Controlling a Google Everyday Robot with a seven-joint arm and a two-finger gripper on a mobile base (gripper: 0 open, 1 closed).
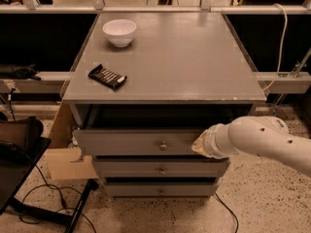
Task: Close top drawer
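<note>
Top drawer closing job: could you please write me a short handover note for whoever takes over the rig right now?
Gripper: at the right part of the front panel of the wide grey wooden top drawer, right of its small round metal knob, apparently against the panel.
Drawer: pulled out partway; a dark gap shows beneath the grey cabinet top.
Done: gripper placed at the front.
Left: push the drawer fully in, then back away.
On top: white bowl, dark snack bar.
</note>
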